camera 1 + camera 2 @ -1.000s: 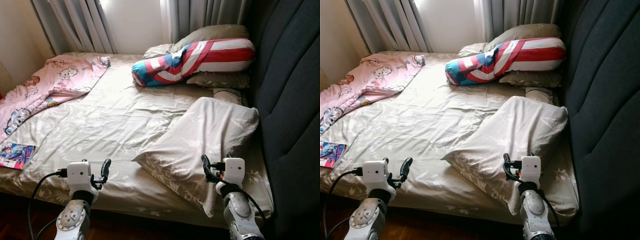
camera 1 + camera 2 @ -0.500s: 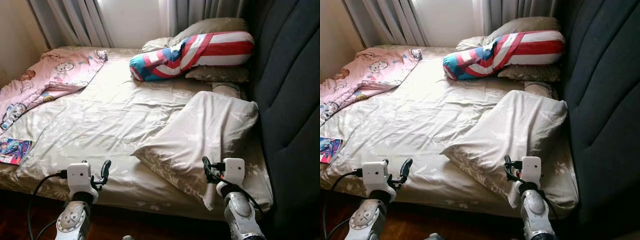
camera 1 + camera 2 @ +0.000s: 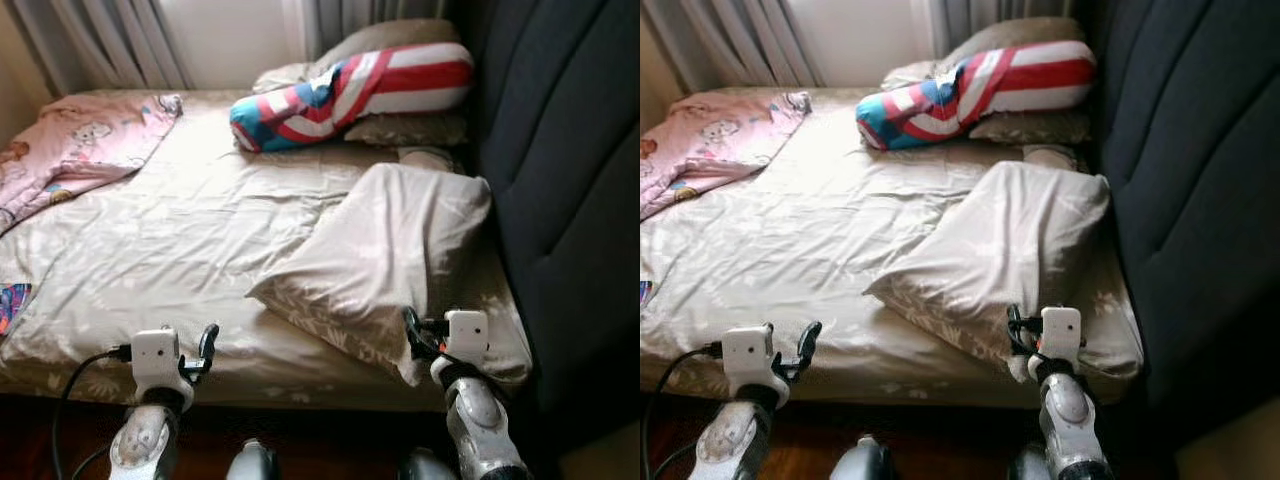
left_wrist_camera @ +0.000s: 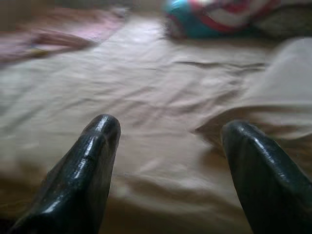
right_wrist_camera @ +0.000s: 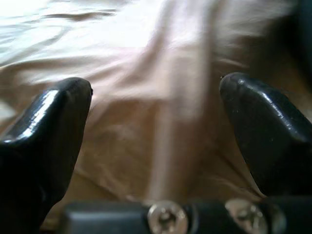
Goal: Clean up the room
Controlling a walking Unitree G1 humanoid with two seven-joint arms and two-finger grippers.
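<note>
A bed with a wrinkled beige sheet (image 3: 190,240) lies before me. A beige pillow (image 3: 390,250) rests askew near the front right corner. At the head sits a red, white and blue bolster (image 3: 350,90) on more beige pillows (image 3: 405,128). A pink cartoon blanket (image 3: 75,150) is bunched at the far left. My left gripper (image 3: 207,345) stands open over the bed's front edge, holding nothing. My right gripper (image 3: 412,335) is open at the near corner of the askew pillow (image 5: 161,97), with its fingers (image 5: 258,126) on either side of the cloth.
A dark padded headboard (image 3: 560,180) runs along the right side. Grey curtains (image 3: 110,40) hang behind the bed. A colourful book's corner (image 3: 8,300) peeks in at the left edge. Dark wooden floor (image 3: 300,440) lies below the bed's front.
The whole view has shifted left and up as I moved lower; the book has nearly slid out at the left. Both grippers have moved lower and stay open.
</note>
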